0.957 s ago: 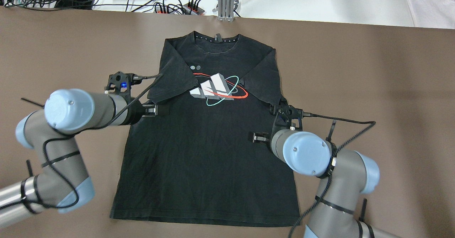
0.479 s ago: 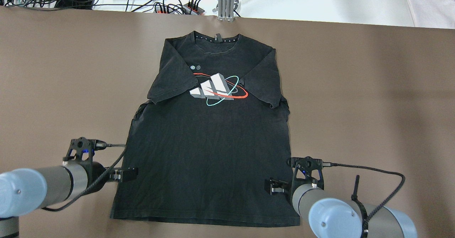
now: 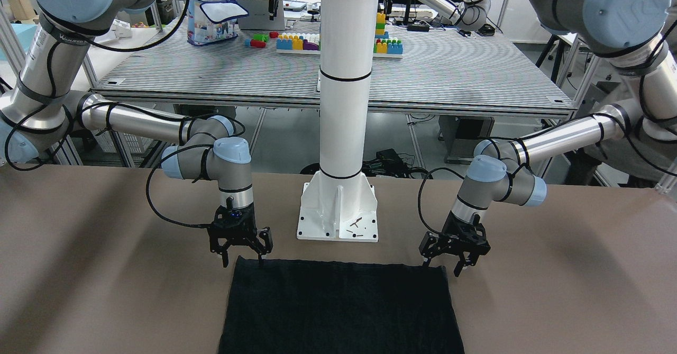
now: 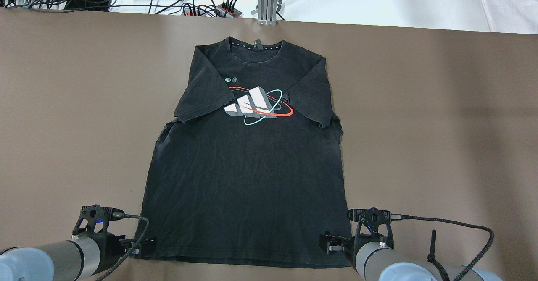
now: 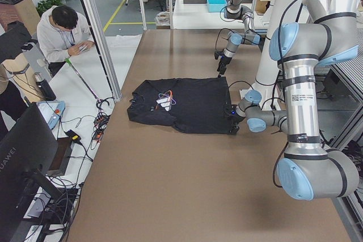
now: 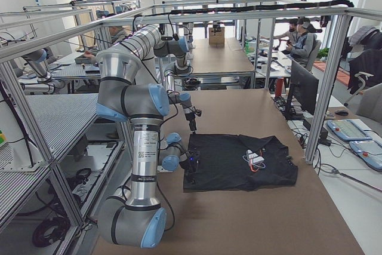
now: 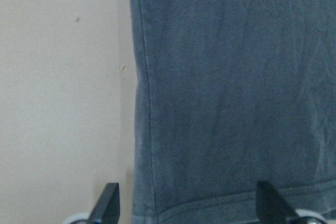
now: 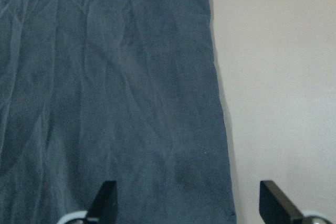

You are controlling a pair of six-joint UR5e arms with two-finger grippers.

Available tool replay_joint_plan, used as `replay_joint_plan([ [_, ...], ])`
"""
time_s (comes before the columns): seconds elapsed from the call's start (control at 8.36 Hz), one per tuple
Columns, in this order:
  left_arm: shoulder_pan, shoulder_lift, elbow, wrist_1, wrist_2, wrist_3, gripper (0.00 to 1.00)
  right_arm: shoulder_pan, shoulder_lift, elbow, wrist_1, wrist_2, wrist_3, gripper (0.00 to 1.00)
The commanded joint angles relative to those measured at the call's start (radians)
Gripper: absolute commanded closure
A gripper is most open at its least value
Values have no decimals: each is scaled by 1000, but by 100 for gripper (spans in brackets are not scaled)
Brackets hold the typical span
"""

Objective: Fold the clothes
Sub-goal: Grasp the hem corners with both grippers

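The clothes are one black T-shirt [image 4: 248, 167] with a white, red and teal logo. It lies flat on the brown table [image 4: 420, 125], collar at the far side, both sleeves folded in over the chest. My left gripper [image 4: 145, 246] is open and low at the near left hem corner; in the left wrist view [image 7: 186, 208] the hem corner [image 7: 147, 211] lies between the fingers. My right gripper [image 4: 330, 244] is open at the near right hem corner [image 8: 223, 203]. From the front the shirt [image 3: 341, 306] shows as a plain black rectangle, with the left gripper [image 3: 449, 261] and the right gripper [image 3: 240, 251] at its corners.
A white pole base [image 3: 338, 214] stands on the table behind the hem. An aluminium post [image 4: 267, 1], cables and power strips [image 4: 201, 8] line the far edge. A white garment [image 4: 508, 8] lies far right. A person [image 5: 65, 32] sits beyond the far side.
Both arms have drawn back from the folded sleeves toward me and come down to the near hem corners. The sleeves stay folded on the chest. Both grippers remain open.
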Motion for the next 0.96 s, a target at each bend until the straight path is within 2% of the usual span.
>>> replay_joint_plan([
  [0.0, 21, 6, 13, 1, 11, 0, 31, -5, -2, 2, 0, 0, 1, 5],
  [0.48, 21, 7, 33, 1, 10, 9, 32, -5, -2, 1, -2, 0, 1, 5],
  [0.6, 22, 7, 32, 1, 10, 9, 42, -5, -4, 1, -2, 0, 1, 5],
  [0.72, 22, 7, 33, 1, 10, 9, 67, -5, -2, 1, 0, 0, 1, 5],
  [0.84, 22, 7, 33, 1, 10, 9, 87, -5, -2, 1, 0, 0, 1, 5],
])
